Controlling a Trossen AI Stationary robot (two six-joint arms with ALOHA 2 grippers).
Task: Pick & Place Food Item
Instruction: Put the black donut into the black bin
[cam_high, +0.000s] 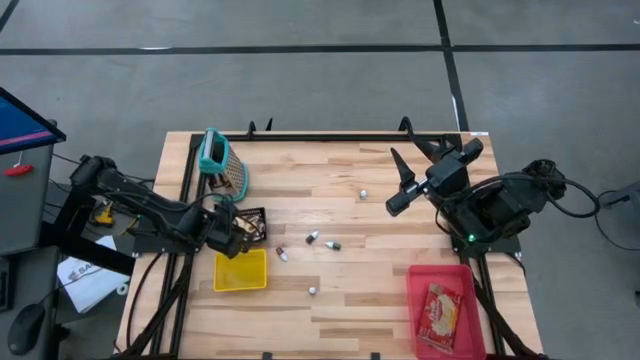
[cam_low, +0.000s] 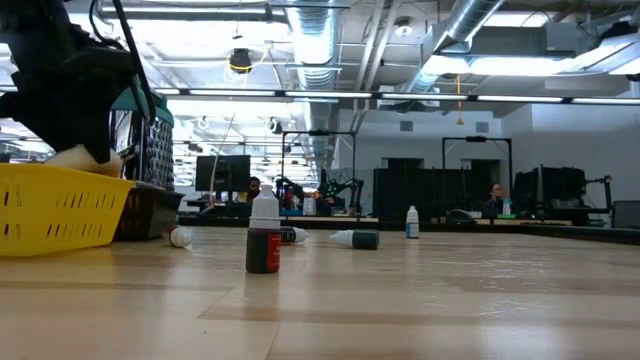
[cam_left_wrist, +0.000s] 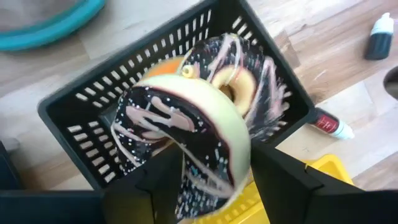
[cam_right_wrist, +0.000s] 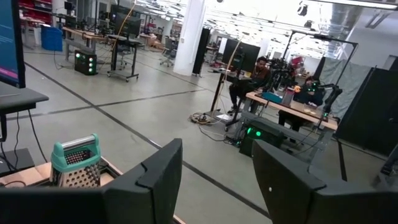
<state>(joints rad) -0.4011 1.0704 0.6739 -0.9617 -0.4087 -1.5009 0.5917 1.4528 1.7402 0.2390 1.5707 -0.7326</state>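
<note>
The wooden tabletop (cam_high: 330, 200) carries its clutter mostly on the left half. The high view alone shows the red bin (cam_high: 445, 312) with a packaged snack (cam_high: 440, 310) at the near right corner, well apart from everything else, and the wide bare boards along the far edge and the middle right. The left arm reaches in from the left edge, its left gripper (cam_high: 232, 232) over the black basket (cam_high: 250, 222), which sits just beyond the yellow bin (cam_high: 241, 270). A teal-handled grater (cam_high: 222, 160) stands toward the far left corner.

The left wrist view looks closely into the black basket (cam_left_wrist: 81, 112): the doughnuts (cam_left_wrist: 193, 124), pale with dark glaze and pink drizzle, fill it, and the left gripper's dark fingers (cam_left_wrist: 283, 183) flank the nearest one, spread apart; whether they press it I cannot tell. A red-labelled bottle (cam_left_wrist: 326, 123) lies just beside the basket.

The right gripper (cam_high: 400, 185) hangs raised over the right far part of the table, fingers (cam_right_wrist: 152, 180) parted around nothing.

The low view shows one small bottle (cam_low: 264, 236) upright, another (cam_low: 355, 239) lying behind it; open boards lie between them.
</note>
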